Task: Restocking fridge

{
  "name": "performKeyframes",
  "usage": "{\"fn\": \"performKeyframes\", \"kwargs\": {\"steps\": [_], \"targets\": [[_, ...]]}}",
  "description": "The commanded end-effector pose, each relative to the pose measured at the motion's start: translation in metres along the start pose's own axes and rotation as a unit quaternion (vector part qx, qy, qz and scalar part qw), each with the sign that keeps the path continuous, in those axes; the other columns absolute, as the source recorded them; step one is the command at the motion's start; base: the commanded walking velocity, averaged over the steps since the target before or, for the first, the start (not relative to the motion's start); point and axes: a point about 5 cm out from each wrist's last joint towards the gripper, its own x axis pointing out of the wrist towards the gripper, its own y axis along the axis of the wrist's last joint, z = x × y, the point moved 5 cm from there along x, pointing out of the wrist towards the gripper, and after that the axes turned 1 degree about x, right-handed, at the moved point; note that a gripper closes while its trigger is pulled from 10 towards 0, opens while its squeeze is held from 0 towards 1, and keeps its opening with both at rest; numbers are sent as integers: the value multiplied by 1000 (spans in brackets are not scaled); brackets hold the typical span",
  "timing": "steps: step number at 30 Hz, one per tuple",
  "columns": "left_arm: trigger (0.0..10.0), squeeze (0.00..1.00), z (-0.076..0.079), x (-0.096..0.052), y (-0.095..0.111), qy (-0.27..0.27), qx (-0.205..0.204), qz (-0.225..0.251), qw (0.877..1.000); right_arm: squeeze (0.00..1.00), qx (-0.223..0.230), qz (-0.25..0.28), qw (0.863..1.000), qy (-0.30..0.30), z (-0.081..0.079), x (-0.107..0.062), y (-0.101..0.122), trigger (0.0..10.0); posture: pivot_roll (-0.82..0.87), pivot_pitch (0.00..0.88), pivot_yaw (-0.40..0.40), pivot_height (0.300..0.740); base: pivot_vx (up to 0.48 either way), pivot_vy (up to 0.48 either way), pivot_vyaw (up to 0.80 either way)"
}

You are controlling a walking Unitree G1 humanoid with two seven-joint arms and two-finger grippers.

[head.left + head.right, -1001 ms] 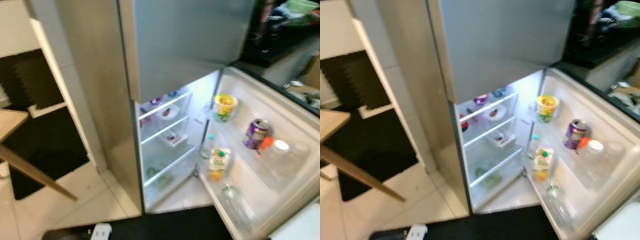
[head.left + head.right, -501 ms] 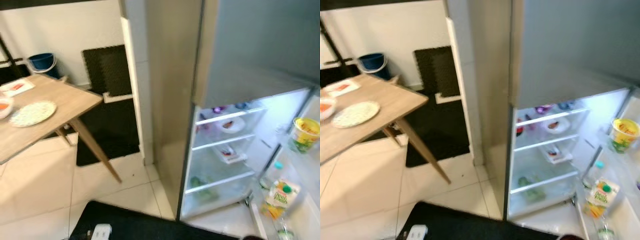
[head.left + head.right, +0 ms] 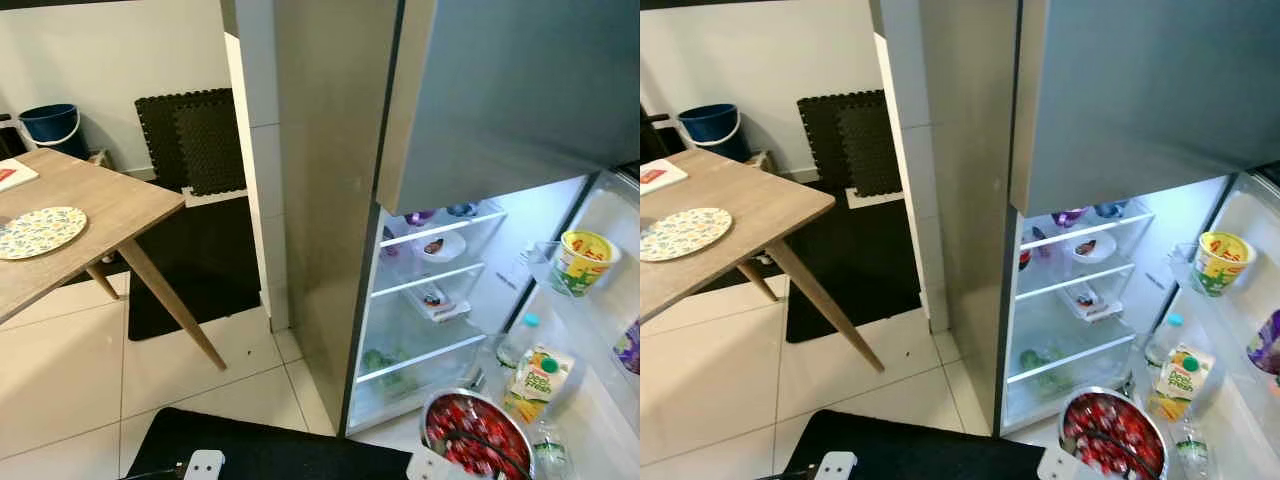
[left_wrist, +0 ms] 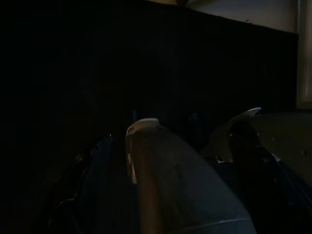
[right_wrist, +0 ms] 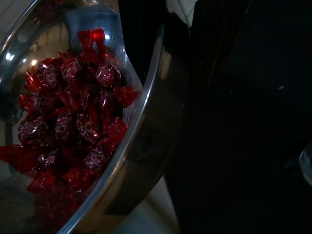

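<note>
The fridge [image 3: 330,200] stands with its lower door open and the inside lit. Its glass shelves hold a small plate [image 3: 440,245], a tray [image 3: 432,298] and greens [image 3: 385,362]. On the door shelves I see a yellow cup [image 3: 578,262], a juice carton [image 3: 535,382], a bottle [image 3: 515,340] and a purple can [image 3: 1268,345]. Low in front of the opening, my right gripper [image 3: 478,447] is shut on a steel bowl [image 5: 141,112] of red wrapped candies [image 5: 73,122], a black cable showing across them. The left wrist view is very dark.
A wooden table [image 3: 100,215] with a patterned plate [image 3: 38,232] stands to the left on the white tile floor. Behind it are a blue bucket [image 3: 48,122] and black foam mats [image 3: 195,140] against the wall. A dark rug [image 3: 190,260] lies beside the fridge.
The camera has swung left, so the table and wall came into view. The bowl of candies in my right gripper has risen into view at the lower right.
</note>
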Motion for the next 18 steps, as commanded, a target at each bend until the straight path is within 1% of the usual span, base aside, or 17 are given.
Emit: {"fn": "performKeyframes", "kwargs": {"steps": [1, 2, 3, 6, 7, 8, 9, 10, 12, 13, 14, 18], "targets": [[10000, 0, 0, -1, -5, 2, 5, -11, 1000, 0, -18, 27, 999, -18, 17, 1, 13, 10000, -65, 4, 0, 740, 0, 0, 0], [10000, 0, 0, -1, -5, 2, 5, -11, 1000, 0, -18, 27, 999, -18, 17, 1, 13, 10000, -65, 4, 0, 740, 0, 0, 0], [10000, 0, 0, -1, -7, 2, 5, -12, 1000, 0, -36, 36, 998, -26, 29, 1, 20, 10000, -64, 2, -2, 740, 0, 0, 0], [10000, 0, 0, -1, -9, 4, 5, -16, 1000, 0, -58, 34, 997, -35, 46, 0, 24, 10000, -64, 2, -2, 740, 0, 0, 0], [10000, 0, 0, -1, -9, 4, 5, -16, 1000, 0, -58, 34, 997, -35, 46, 0, 24, 10000, -64, 2, -2, 740, 0, 0, 0], [10000, 0, 0, -2, -11, 4, 5, -18, 1000, 0, -67, 29, 996, -48, 59, -1, 24, 10000, -63, 1, -6, 740, 0, 0, 0], [10000, 0, 0, -2, -11, 4, 5, -18, 1000, 0, -67, 29, 996, -48, 59, -1, 24, 10000, -63, 1, -6, 740, 0, 0, 0], [10000, 0, 0, -2, -12, 4, 4, -18, 1000, 0, -68, 23, 996, -59, 70, -3, 23, 10000, -63, 1, -6, 740, 0, 0, 0], [10000, 0, 0, -2, -12, 5, 3, -19, 1000, 0, -68, 12, 995, -72, 83, -5, 19, 10000, -63, 3, -9, 740, 0, 0, 0], [10000, 0, 0, -2, -12, 5, 3, -19, 1000, 0, -68, 12, 995, -72, 83, -5, 19, 10000, -63, 3, -9, 740, 0, 0, 0], [10000, 0, 0, -2, -12, 5, 2, -19, 1000, 0, -63, 8, 995, -79, 90, -7, 17, 10000, -62, 3, -10, 740, 0, 0, 0], [10000, 0, 1, -1, -12, 5, 0, -18, 1000, 0, -42, -5, 995, -96, 109, -13, 9, 10000, -62, 4, -12, 740, 0, 0, 0]]}}
